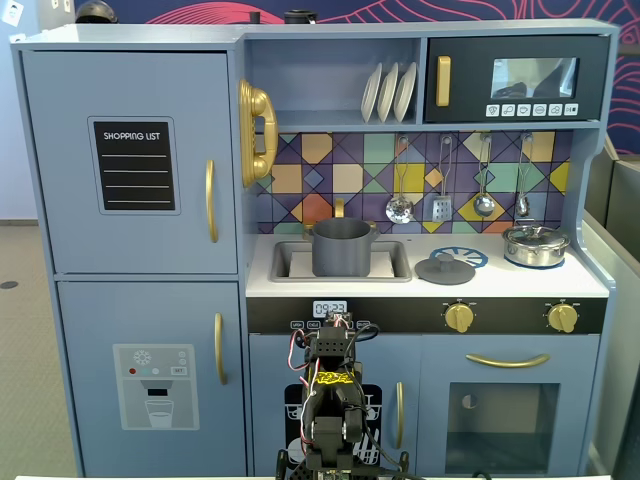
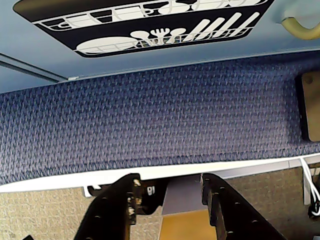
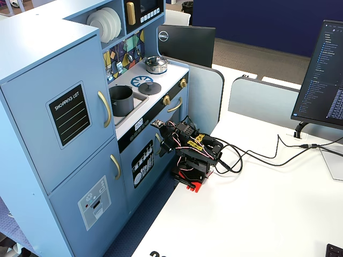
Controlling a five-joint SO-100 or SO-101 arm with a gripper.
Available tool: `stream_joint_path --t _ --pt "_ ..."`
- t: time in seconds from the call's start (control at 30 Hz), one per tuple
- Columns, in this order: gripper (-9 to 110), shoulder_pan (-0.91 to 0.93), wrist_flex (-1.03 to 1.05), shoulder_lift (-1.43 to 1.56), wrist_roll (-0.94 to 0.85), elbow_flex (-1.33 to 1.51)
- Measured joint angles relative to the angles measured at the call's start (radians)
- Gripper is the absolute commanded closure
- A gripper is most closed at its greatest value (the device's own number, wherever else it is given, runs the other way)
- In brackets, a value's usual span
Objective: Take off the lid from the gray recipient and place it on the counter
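Note:
The gray recipient (image 1: 343,248) (image 3: 121,100) stands uncovered in the sink recess of the white counter (image 1: 480,284) (image 3: 171,70). The lid (image 1: 445,268) (image 3: 151,89), a dark gray disc with a small knob, lies flat on the counter beside the blue burner print (image 1: 467,256), apart from the pot. My arm is folded low in front of the kitchen's lower doors, far below the counter. The gripper (image 2: 170,180) (image 3: 162,143) is open with nothing between its fingers, and in the wrist view it faces the blue carpet and the table's white edge.
A shiny silver pot (image 1: 535,244) (image 3: 156,65) with its own lid sits at the counter's right end. Utensils (image 1: 440,185) hang on the tiled back wall. Cables (image 3: 257,155) run across the white table (image 3: 257,214) toward a monitor (image 3: 324,69).

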Motion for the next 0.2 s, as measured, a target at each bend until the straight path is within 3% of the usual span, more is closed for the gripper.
stream_joint_path --t 0.2 --pt "94 0.0 0.0 0.0 0.0 0.0"
